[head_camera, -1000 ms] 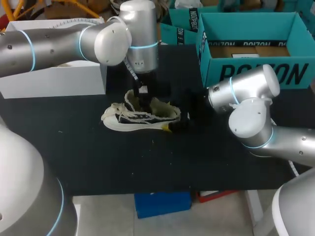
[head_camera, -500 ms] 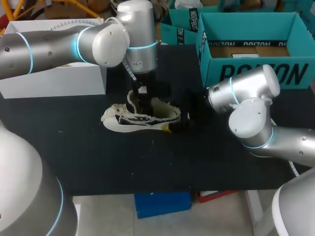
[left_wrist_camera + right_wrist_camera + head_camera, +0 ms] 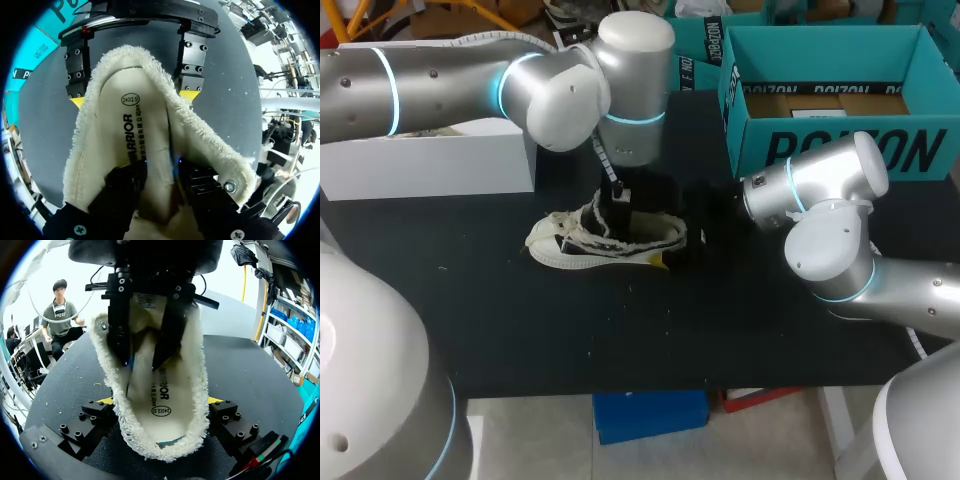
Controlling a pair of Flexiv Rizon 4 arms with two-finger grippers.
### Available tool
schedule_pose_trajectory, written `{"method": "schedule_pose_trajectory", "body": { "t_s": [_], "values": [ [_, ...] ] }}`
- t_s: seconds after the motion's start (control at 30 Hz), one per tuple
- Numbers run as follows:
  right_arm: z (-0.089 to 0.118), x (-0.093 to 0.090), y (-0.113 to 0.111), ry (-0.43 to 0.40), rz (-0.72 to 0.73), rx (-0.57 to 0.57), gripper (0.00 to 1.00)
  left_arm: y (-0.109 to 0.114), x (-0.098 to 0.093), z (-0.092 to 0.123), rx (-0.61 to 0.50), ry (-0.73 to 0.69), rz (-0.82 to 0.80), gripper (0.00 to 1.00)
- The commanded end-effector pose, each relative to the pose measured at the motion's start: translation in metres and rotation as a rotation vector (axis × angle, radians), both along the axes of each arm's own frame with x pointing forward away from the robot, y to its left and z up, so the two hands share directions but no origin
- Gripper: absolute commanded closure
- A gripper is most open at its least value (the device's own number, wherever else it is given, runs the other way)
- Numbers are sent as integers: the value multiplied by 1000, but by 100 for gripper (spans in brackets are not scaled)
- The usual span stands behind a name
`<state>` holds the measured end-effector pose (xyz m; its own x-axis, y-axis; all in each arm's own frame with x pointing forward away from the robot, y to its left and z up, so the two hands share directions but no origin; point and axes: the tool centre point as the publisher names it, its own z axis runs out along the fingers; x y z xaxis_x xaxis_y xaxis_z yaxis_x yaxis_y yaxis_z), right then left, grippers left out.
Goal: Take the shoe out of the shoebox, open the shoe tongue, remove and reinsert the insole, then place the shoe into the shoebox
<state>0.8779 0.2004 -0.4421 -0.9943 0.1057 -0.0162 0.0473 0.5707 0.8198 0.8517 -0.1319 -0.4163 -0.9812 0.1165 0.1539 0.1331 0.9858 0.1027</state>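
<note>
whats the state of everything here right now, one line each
shoe: on its sole outside the shoebox, mouth open
insole: lying flat inside the shoe
shoebox: open, no shoe in it
left gripper: open, fingers down inside the shoe on the insole
right gripper: shut on the shoe's heel

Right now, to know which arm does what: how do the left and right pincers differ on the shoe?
The left pincer points down from above into the shoe, over the insole; the right pincer lies low over the table, at the heel. The left pincer is inside the shoe; the right pincer's yellow tips clamp that heel from outside. Both touch the same shoe.
</note>
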Motion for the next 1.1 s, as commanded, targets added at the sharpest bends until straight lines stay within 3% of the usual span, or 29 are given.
{"method": "schedule_pose_trajectory", "body": {
  "t_s": [0.03, 0.3, 0.6, 1.1],
  "values": [
    [-1, 2, 0, 1, -3, -1, 100, 1, -15, -3, 98, -221, -35, 59],
    [-1, 2, 0, 1, -3, -1, 100, 9, -9, -9, 178, -447, -55, 60],
    [-1, 2, 0, 1, -3, -1, 100, 21, 9, -15, 138, -644, -12, 61],
    [-1, 2, 0, 1, -3, -1, 100, 25, 45, -14, 33, -734, 20, 62]
  ]
}}
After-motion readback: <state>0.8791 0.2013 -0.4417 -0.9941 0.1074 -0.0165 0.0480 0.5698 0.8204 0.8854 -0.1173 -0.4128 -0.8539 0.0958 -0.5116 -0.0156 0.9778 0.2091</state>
